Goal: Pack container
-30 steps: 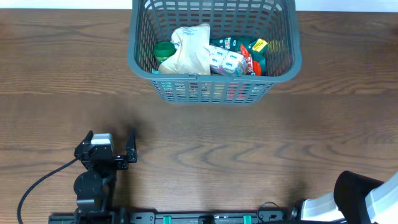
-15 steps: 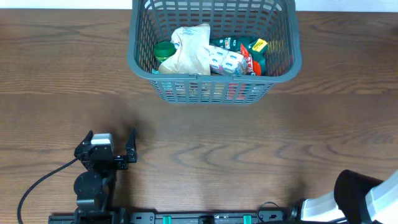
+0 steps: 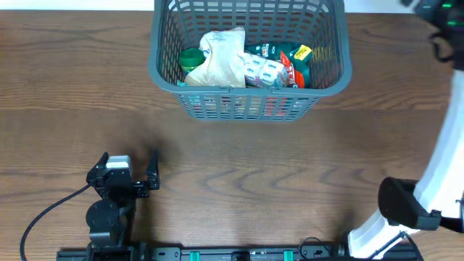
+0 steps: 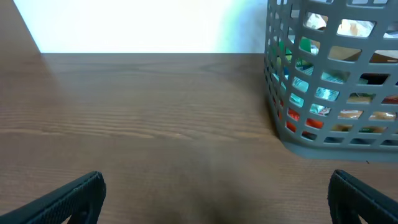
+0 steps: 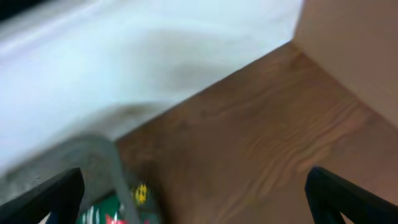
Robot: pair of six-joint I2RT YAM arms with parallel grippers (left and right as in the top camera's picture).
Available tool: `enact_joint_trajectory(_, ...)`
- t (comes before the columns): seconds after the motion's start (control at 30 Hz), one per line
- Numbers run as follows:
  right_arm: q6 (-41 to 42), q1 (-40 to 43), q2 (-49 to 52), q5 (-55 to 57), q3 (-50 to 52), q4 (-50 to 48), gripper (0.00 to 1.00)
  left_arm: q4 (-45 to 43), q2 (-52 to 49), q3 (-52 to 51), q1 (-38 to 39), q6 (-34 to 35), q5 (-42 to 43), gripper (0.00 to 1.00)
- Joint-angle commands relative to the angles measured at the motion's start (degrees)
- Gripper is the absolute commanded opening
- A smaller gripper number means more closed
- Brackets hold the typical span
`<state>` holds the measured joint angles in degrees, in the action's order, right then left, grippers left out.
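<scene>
Overhead: grey basket (image 3: 246,107) sits at the far-centre of the tabletop (image 3: 239,181), upright, rim up. Inside, L to R: a green-capped item (image 3: 191,58), a crumpled pale bag (image 3: 221,59), a blue-and-white pkt (image 3: 264,71) and a red/green pkt (image 3: 297,59) w/ a yellow tag, all bunched together on the floor. L arm (image 3: 109,206) is at the near-L edge, folded low, a black cable (image 3: 43,214) trailing off to its L. L claw (image 3: 130,154) points toward the far side, fingers apart, nothing between them, well short of the basket. R arm (image 3: 435,174) stands up from the near-R corner along the R edge; its dark far end is at the far-R corner, partly cut off by the frame.

L wrist: both finger tips show at the bottom corners, wide apart, holding nothing, w/ bare wood between. Basket is ahead and to the R, resting on the tabletop, coloured pkts visible through the lattice wall. White wall behind.

R wrist: pic is blurred. R claw (image 5: 194,177) is spread wide, a dark tip in each bottom corner, nothing gripped. A grey basket corner is at bottom L w/ the green pkt and yellow tag just inside it; brown wood fills the R side, white wall across the top.
</scene>
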<state>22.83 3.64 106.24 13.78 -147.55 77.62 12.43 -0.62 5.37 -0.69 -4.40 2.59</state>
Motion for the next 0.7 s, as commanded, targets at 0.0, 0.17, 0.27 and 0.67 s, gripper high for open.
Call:
enact_joint_trajectory(0.0, -3.1, -3.1, -0.3, 1.7, 2.5, -1.8, 0.99, 0.3, 0.4, -1.4, 0.1, 0.7, -0.7, 0.99)
enact_joint_trajectory(0.17, -12.0, -7.0, -0.4, -0.1, 3.3, -7.1, 0.99, 0.3, 0.4, -1.4, 0.1, 0.7, -0.7, 0.99)
enact_joint_trajectory(0.27, -20.5, -9.1, -0.7, -3.0, 3.3, -10.1, 0.99, 0.3, 0.4, -1.4, 0.1, 0.7, -0.7, 0.99)
enact_joint_trajectory(0.67, -31.3, -14.4, -6.7, -8.1, 7.2, -12.5, 0.99, 0.3, 0.4, -1.4, 0.1, 0.7, -0.7, 0.99)
